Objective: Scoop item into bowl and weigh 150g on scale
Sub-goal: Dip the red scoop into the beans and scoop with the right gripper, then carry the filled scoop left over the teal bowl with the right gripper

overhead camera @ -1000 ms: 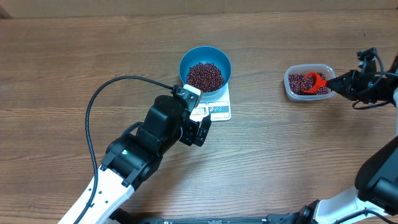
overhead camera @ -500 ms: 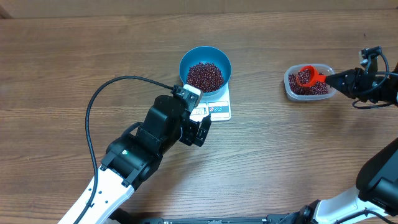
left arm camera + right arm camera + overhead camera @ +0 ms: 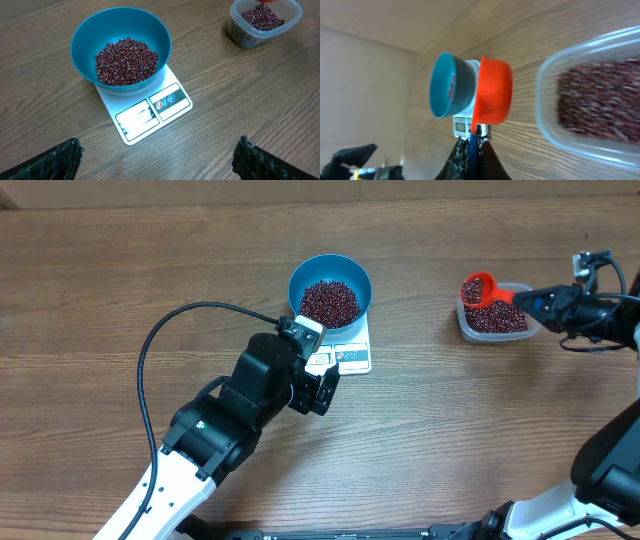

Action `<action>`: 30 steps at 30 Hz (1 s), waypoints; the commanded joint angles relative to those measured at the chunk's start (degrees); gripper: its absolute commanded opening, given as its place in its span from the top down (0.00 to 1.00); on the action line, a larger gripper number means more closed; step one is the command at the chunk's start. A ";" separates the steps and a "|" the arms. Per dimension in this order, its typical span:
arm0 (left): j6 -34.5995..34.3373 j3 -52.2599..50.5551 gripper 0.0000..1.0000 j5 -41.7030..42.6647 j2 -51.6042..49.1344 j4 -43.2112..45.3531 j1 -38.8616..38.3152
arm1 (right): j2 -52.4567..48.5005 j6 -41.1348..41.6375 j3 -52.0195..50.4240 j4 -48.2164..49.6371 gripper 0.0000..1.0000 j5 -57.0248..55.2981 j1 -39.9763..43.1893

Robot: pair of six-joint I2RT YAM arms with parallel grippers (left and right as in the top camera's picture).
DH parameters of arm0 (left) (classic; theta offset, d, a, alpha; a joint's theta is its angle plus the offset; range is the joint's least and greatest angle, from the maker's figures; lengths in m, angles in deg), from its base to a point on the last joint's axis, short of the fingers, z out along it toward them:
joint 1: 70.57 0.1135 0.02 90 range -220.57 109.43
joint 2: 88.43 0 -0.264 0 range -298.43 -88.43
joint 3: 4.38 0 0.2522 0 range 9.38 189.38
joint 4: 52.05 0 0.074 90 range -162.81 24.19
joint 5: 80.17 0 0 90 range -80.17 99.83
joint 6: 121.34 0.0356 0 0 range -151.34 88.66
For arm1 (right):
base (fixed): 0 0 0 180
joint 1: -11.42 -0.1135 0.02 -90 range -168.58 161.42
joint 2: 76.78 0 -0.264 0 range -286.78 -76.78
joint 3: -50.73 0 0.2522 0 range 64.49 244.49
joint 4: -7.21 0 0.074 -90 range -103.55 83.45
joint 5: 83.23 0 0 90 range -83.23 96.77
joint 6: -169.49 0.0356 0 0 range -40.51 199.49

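Clamped on the full orange scoop [image 3: 487,281], the right gripper [image 3: 532,302] could spill beans [image 3: 471,287] short of the bowl [image 3: 297,276] if it tilts; the left gripper [image 3: 322,388] hangs open.

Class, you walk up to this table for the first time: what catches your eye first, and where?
The blue bowl heaped with dark red beans, sitting on the white scale mid-table. Then the orange scoop, loaded with beans, held by the right gripper over the bowl-side rim of the clear tub, at the right.
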 commanded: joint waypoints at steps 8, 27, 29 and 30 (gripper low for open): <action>0.87 -0.35 0.00 -0.55 0.13 0.24 0.24 | -0.42 -0.17 1.01 0.35 0.96 6.12 -7.91; 0.85 -0.35 0.00 -0.55 0.13 0.26 0.24 | -0.42 4.96 1.01 16.20 0.96 6.86 -24.44; 0.85 -0.35 0.00 -0.52 0.13 0.26 0.24 | -0.42 4.96 1.01 18.18 0.96 6.49 -25.86; 0.85 -0.35 0.01 -0.52 0.13 0.26 0.24 | -0.42 4.96 1.01 18.91 0.96 5.90 -26.47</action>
